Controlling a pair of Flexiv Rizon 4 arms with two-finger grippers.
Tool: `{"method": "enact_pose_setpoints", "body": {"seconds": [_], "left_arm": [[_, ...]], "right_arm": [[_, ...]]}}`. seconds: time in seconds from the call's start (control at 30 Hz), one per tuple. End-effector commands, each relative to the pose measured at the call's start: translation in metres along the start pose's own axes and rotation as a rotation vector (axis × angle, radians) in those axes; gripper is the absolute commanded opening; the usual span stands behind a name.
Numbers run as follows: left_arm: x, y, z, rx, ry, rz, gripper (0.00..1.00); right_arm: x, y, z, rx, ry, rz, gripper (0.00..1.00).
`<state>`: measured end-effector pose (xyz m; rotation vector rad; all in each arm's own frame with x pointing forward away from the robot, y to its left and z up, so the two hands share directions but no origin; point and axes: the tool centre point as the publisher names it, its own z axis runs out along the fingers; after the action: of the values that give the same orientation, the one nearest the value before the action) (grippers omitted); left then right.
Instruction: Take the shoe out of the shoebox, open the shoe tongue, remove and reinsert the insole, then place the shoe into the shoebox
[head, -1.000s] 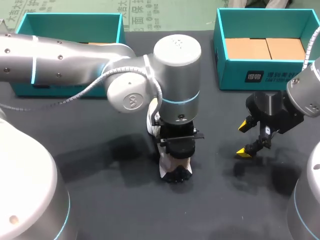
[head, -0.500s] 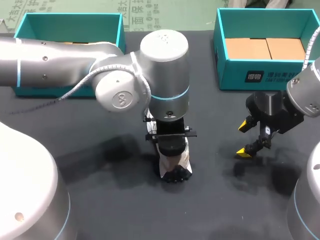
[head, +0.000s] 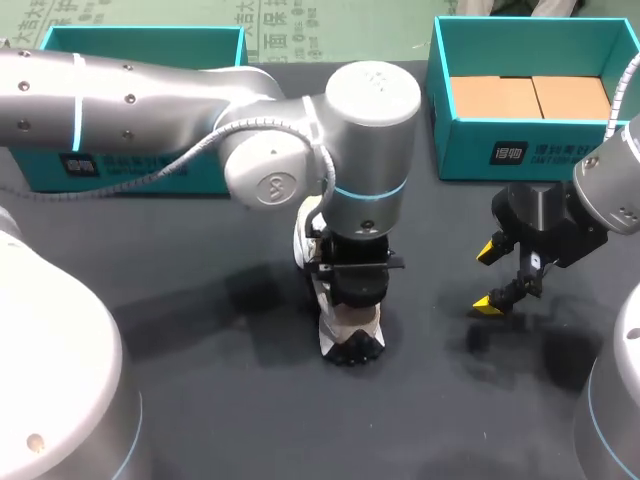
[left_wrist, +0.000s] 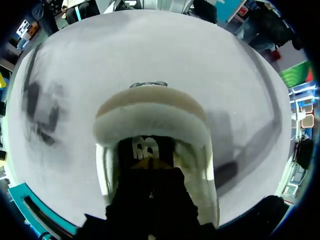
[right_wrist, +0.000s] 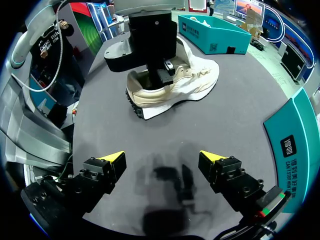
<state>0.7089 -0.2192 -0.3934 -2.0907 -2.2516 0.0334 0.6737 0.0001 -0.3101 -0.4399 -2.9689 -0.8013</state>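
Observation:
A white and beige shoe (head: 348, 338) with a black sole lies on the dark table, heel toward the front edge. My left arm comes over the middle, and its gripper (head: 354, 290) stands straight down in the shoe's opening. In the left wrist view the yellow tips (left_wrist: 150, 162) are pressed together, shut, deep behind the padded heel collar (left_wrist: 150, 124); whether they pinch the insole is hidden. My right gripper (head: 492, 277) hangs open to the right of the shoe, nothing between its fingers. Ahead of the right gripper (right_wrist: 161, 159) lies the shoe (right_wrist: 175, 85) on its sole.
A teal shoebox (head: 140, 38) stands at the back left, partly behind my left arm. A second teal box (head: 520, 152) with brown cardboard inside stands at the back right, just behind my right gripper. Bare dark table lies in front of the shoe.
My left arm swung a little to the left and then back to the right over the shoe, gripper staying in the opening. The shoe hardly shifted. The right arm kept still.

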Motion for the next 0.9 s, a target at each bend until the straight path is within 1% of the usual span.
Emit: {"method": "enact_pose_setpoints", "body": {"seconds": [0.03,0.17,0.27,0.37,0.5,0.8,0.9], "left_arm": [[0.012,-0.014,-0.025,-0.026,-0.008,0.016,0.0],[0.012,-0.018,-0.042,-0.045,-0.019,0.023,0.0],[0.009,-0.014,-0.048,-0.074,-0.036,0.005,0.0],[0.005,-0.004,-0.047,-0.114,-0.037,-0.027,0.0],[0.002,0.005,-0.042,-0.169,-0.009,-0.059,0.0],[0.008,0.018,-0.037,-0.253,0.013,-0.139,0.0],[0.01,0.024,-0.036,-0.26,0.02,-0.164,0.0]], "right_arm": [[0.001,0.0,0.0,0.001,-0.002,0.0,1.0],[0.001,0.0,0.0,0.001,-0.002,0.0,1.0],[0.001,0.0,0.0,0.001,-0.002,0.0,1.0],[0.001,0.0,0.0,0.001,-0.002,0.0,1.0],[0.001,0.0,0.0,0.001,-0.002,0.0,1.0],[0.001,0.0,0.0,0.001,-0.002,0.0,1.0],[0.001,0.0,0.0,0.001,-0.002,0.0,1.0]]}}
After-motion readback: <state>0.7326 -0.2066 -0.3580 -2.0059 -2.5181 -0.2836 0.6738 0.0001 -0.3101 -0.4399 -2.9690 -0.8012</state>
